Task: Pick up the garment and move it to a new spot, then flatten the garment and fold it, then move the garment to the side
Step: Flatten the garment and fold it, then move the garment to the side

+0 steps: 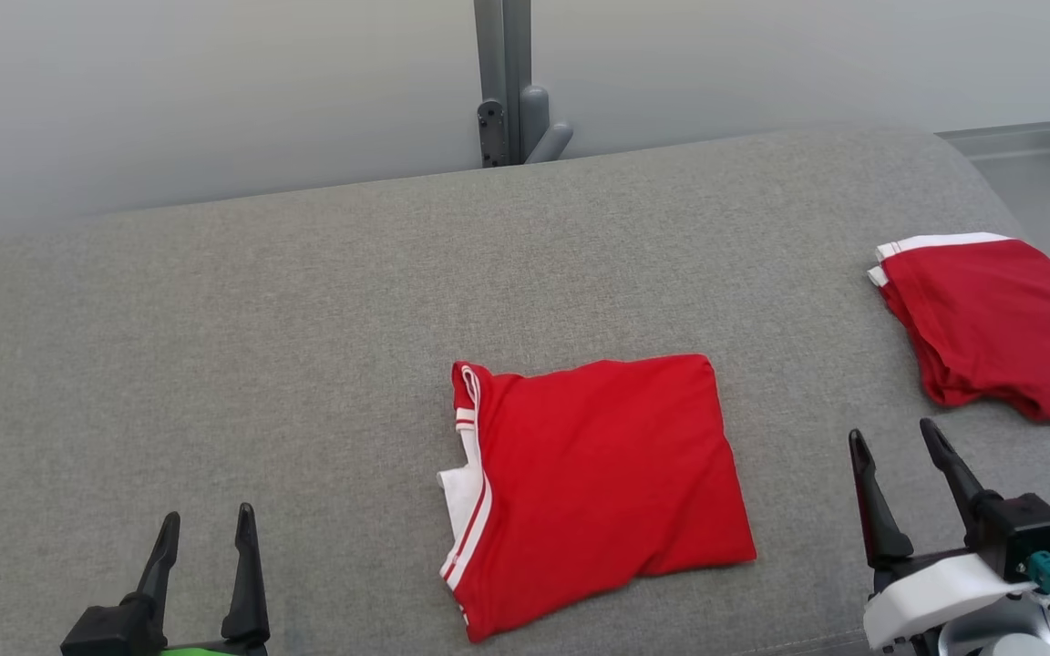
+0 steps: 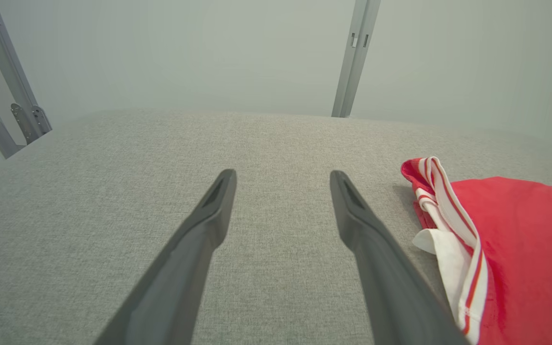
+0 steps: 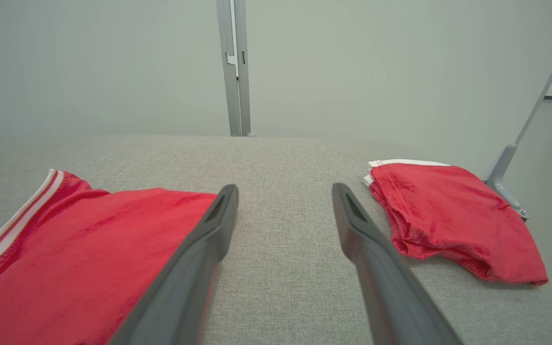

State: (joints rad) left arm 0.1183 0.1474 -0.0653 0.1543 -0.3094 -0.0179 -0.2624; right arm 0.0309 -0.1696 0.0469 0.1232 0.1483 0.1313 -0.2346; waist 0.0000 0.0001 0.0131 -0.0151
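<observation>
Lying folded between left tool (image 1: 208, 512) and right tool (image 1: 891, 430) was the red garment (image 1: 598, 483).
Both tools gaped wide, empty; another red garment (image 1: 999, 328), seemingly folded too, lay beyond the right one.

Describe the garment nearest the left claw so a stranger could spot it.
Start from the grey padded table. Near its front middle lies a folded red garment. Unlike the red pile at the right edge, its white-striped collar faces left.
</observation>
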